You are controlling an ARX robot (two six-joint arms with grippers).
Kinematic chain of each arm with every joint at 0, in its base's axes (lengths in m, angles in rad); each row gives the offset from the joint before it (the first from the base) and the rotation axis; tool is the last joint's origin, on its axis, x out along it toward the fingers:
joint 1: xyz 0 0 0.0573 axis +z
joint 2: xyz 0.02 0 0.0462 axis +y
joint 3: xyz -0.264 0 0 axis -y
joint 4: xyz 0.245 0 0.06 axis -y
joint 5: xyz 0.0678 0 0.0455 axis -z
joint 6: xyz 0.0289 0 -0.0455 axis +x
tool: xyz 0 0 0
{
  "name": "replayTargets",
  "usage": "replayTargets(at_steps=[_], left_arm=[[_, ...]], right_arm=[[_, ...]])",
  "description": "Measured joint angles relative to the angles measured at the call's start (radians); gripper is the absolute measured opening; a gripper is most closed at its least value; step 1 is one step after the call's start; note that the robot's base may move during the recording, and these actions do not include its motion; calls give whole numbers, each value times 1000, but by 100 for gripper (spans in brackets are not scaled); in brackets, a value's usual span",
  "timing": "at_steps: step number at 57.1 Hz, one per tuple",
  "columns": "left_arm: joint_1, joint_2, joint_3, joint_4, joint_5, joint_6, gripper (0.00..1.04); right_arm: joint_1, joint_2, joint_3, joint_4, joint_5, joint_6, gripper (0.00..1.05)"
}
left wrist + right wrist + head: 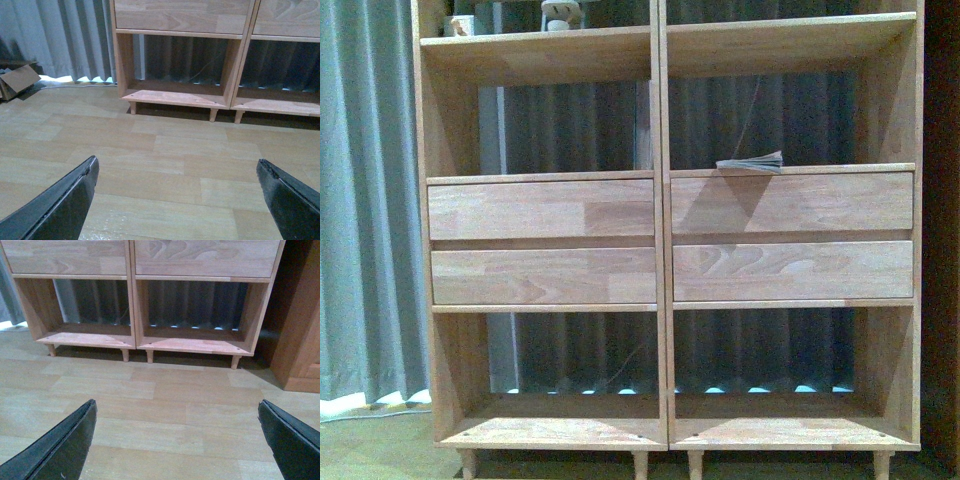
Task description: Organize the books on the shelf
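Pale wood makes up the shelf (660, 200), which stands in two columns on four short legs (640, 465) in the front view. Four drawers (542, 208) cross its middle, two in each column, all shut. One book (752, 162) is in sight. It lies flat in the right column, on the board just above the upper right drawer, near that compartment's front edge. The two bottom compartments hold nothing. On the top left board sit two small things, too cut off to name. A grey curtain (370, 200) hangs behind and to the left.

The left claw (176, 162) hangs over the plank floor (165, 145), its two black fingers spread wide and gripping nothing. One cardboard box (17, 80) lies by the curtain. The right claw (176, 403) is likewise spread wide and empty above the floor, and one darker wooden cabinet (302, 340) stands just beside the shelf.
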Motion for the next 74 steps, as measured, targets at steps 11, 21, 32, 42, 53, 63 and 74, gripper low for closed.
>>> replayTargets(at_steps=[11, 21, 32, 42, 53, 63, 74], left_arm=[[0, 0, 0, 0, 0, 0, 97], [0, 0, 0, 0, 0, 0, 97], [0, 0, 0, 0, 0, 0, 97], [0, 0, 0, 0, 0, 0, 97], [0, 0, 0, 0, 0, 0, 97], [0, 0, 0, 0, 0, 0, 97], [0, 0, 0, 0, 0, 0, 97]], right_arm=[[0, 0, 0, 0, 0, 0, 98], [0, 0, 0, 0, 0, 0, 98], [0, 0, 0, 0, 0, 0, 98], [0, 0, 0, 0, 0, 0, 98], [0, 0, 0, 0, 0, 0, 98], [0, 0, 0, 0, 0, 0, 98], [0, 0, 0, 0, 0, 0, 98]])
